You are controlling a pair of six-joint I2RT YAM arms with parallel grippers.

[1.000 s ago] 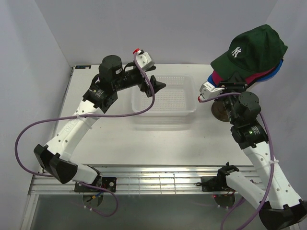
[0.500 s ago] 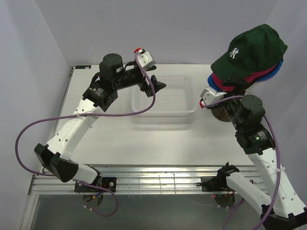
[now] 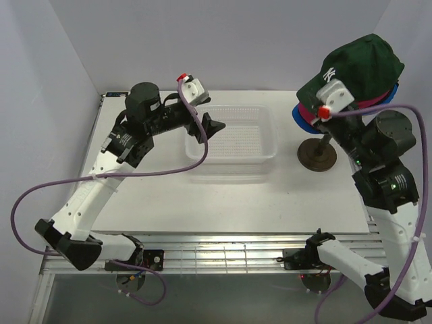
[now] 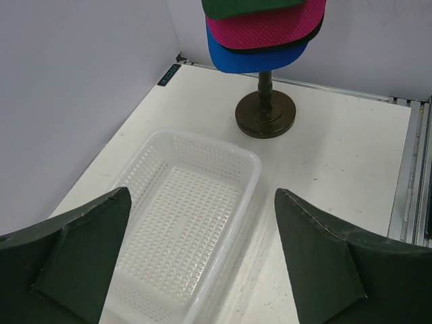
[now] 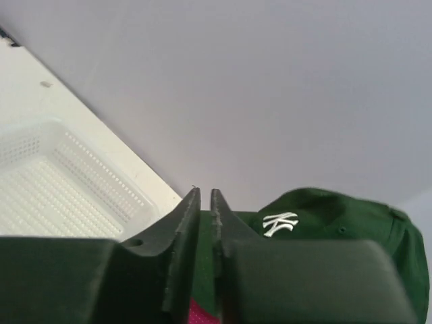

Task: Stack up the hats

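Dark green cap (image 3: 358, 67), white NY logo: topmost of the stack on the brown stand (image 3: 317, 155), at the far right of the table (image 3: 283, 202). Magenta cap (image 4: 270, 23) sits directly under it, blue cap (image 4: 250, 59) lower down. Right gripper (image 5: 202, 194): jaws drawn to a thin slit, pinching the green brim. Left gripper (image 4: 202, 196): jaws spread wide, holding nothing, poised above the white mesh basket (image 4: 209, 144).

green cap (image 3: 358, 64), white NY | magenta cap (image 4: 266, 27) | blue cap (image 4: 243, 59) | white basket (image 4: 209, 140)
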